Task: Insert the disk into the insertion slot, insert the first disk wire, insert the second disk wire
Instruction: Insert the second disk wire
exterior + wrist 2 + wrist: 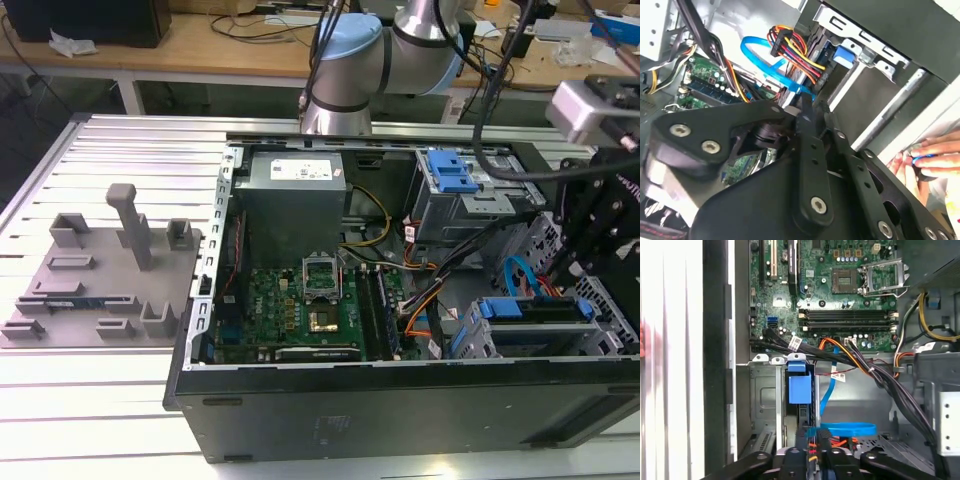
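Exterior view. Open black steel computer case [400, 400] lies on its side on a ribbed aluminium table [100, 400]. Inside: green motherboard [300, 310] with a square CPU socket, a boxy grey power supply [292, 195] toward the case's far wall, and a taller grey cage with a ridged blue latch [450, 172] at the far corner on the exterior view's right. The disk [535, 320], flat and edged by a bright blue caddy, sits in the insertion slot [470, 335], a low grey perforated bay at the near corner on the exterior view's right. A looped flat blue cable [517, 275] lies just behind it. The arm's pale-blue-capped joint [345, 65] stands beyond the case; black wrist hardware hangs over the disk bay. A grey moulded fixture plate [95, 275] with posts rests on the table's left part.

Second wrist view. Matte black gripper [810, 117], bolted links, its fingers [807, 125] pressed close together just beside a multicoloured wire bundle with a black connector [782, 42]. A person's hand [930, 160] shows beyond the case edge.

First wrist view. Gripper [812, 435] fingers close together, pinching nothing I can make out, just beside the blue caddy tab [800, 385]. Black sleeved cables [880, 375] cross the bay diagonally.
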`<state>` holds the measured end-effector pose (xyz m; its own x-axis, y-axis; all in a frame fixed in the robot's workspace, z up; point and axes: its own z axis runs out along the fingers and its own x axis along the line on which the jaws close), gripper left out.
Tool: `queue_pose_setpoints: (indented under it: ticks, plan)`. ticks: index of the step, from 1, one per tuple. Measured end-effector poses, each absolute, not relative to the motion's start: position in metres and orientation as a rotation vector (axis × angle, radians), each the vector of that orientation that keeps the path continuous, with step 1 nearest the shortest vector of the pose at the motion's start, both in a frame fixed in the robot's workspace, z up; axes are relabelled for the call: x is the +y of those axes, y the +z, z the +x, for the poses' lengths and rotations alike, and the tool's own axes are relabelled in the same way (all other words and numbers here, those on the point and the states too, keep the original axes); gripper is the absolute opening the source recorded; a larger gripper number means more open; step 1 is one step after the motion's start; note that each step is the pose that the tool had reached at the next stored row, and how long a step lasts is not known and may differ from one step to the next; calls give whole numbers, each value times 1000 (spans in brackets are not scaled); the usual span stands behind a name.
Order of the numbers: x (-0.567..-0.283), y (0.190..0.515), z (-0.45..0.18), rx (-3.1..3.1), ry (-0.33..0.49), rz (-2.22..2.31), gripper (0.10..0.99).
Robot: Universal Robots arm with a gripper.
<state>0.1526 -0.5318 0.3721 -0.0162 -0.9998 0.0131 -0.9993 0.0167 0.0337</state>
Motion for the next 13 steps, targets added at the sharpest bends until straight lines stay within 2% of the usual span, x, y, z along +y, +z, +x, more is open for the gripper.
queue_pose_setpoints:
  ticks: [2, 13]
  plan:
    - [-532, 377, 153, -2216, -23, 2180, 106]
    - [-532, 378, 153, -2216, -23, 2180, 106]
